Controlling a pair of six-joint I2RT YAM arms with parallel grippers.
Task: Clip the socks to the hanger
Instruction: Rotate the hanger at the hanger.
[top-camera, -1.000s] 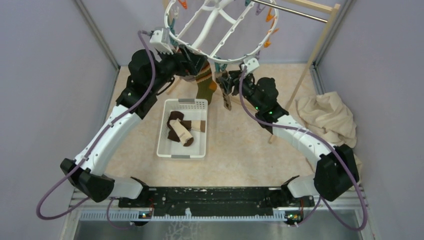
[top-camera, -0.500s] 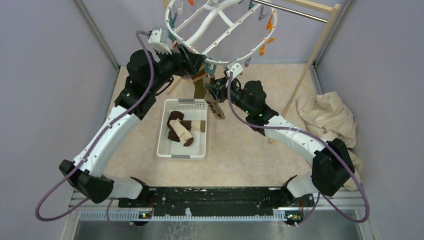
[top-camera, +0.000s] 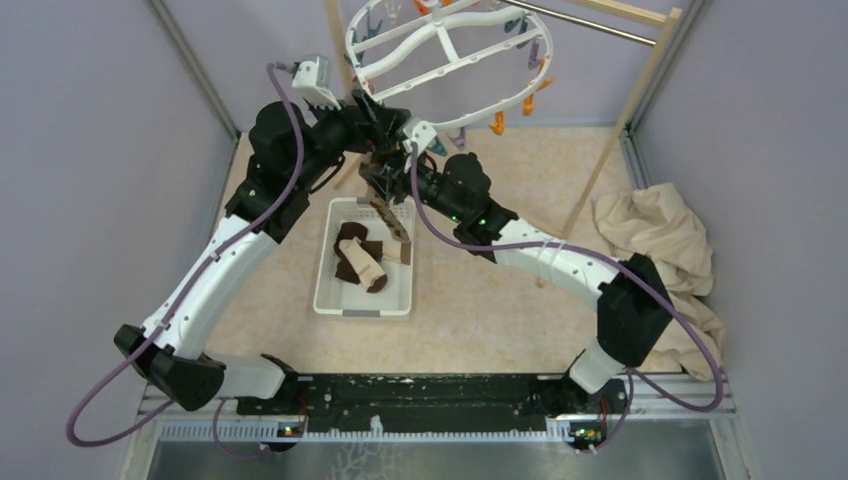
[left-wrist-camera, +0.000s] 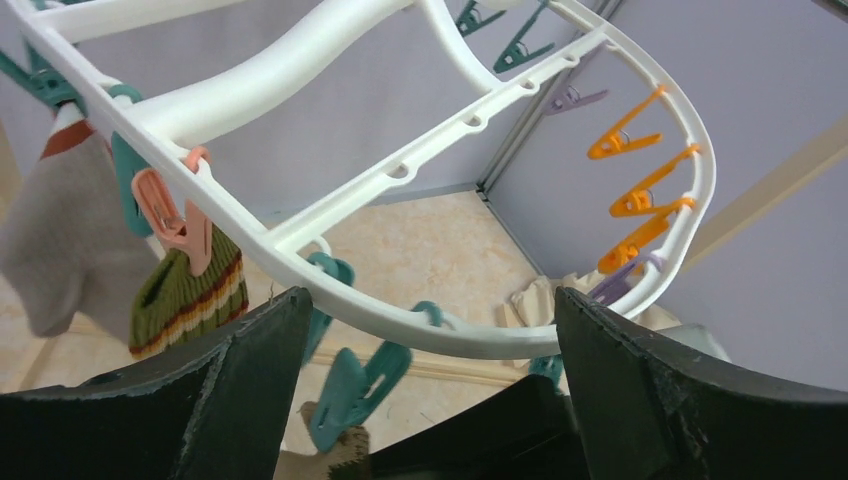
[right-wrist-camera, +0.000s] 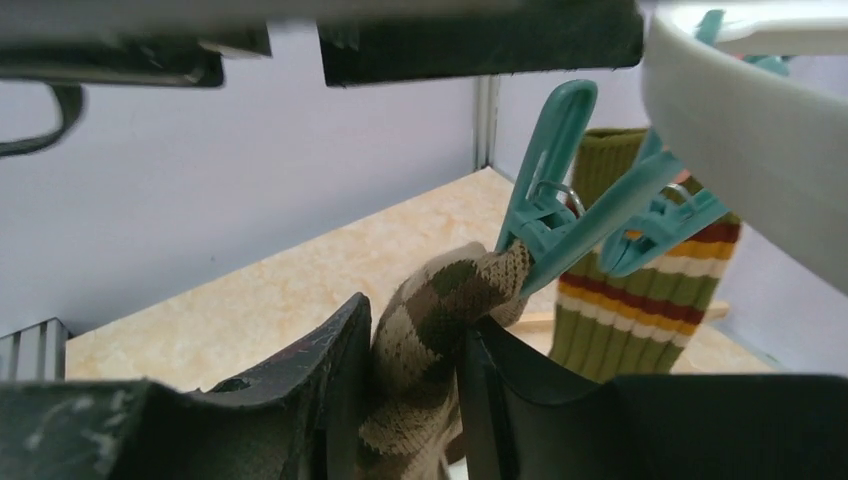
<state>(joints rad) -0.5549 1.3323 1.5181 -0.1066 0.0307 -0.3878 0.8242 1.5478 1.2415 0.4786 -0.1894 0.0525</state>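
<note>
Right hand (right-wrist-camera: 410, 345) clamps the argyle sock (right-wrist-camera: 432, 300) at a teal peg (right-wrist-camera: 545, 205); left hand (left-wrist-camera: 432, 345) gapes at the hanger (left-wrist-camera: 400, 172).

At the right gripper's (top-camera: 386, 190) 12 o'clock, left gripper (top-camera: 388, 118) and hanger (left-wrist-camera: 280, 72) block passage; bare table (top-camera: 480, 290) lies at 9 o'clock.

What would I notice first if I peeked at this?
The big white hanger with its bright pegs hangs at the back, above both arms. Just under its rim, the right gripper holds a brown-cream argyle sock up to a teal peg, beside a hanging green-orange striped sock.
</note>
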